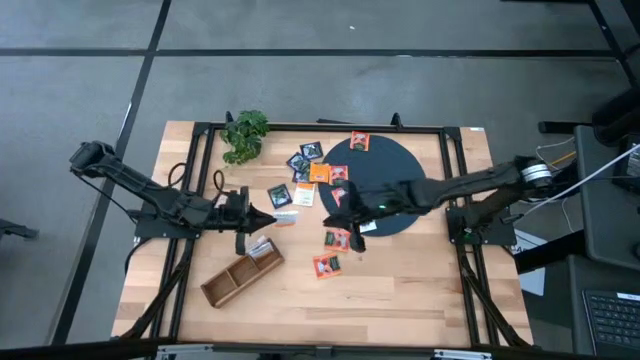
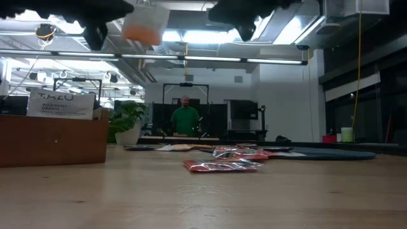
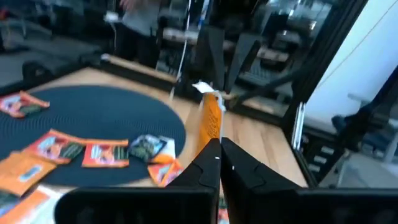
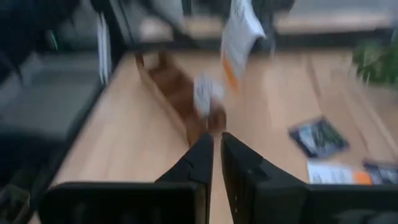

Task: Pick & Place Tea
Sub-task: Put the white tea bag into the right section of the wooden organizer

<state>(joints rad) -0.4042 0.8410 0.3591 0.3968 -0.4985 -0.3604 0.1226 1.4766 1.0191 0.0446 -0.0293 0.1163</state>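
Note:
My left gripper (image 1: pixel 268 218) is shut on an orange-and-white tea sachet (image 3: pixel 210 115), held in the air beyond the wooden tray (image 1: pixel 240 276); the sachet also shows in the low view (image 2: pixel 145 25). My right gripper (image 1: pixel 347 217) is shut and empty, over the near left rim of the dark disc (image 1: pixel 405 165). Several tea sachets lie flat on the disc and the table: orange ones (image 1: pixel 319 172), dark ones (image 1: pixel 298 162), red ones (image 1: pixel 337 238). One white sachet (image 1: pixel 262 245) stands in the tray's far compartment. My left gripper pinches the sachet's left edge between its two fingers (image 3: pixel 205 163). The fingers come about level from the table's left. The sachet stands edge-on beyond the fingertips, lifted clear of the table.
A green leafy plant (image 1: pixel 245 135) stands at the far left of the table. Two red sachets (image 1: pixel 326 265) lie on bare wood between the tray and the disc. A person (image 2: pixel 185 117) stands in the room beyond the table.

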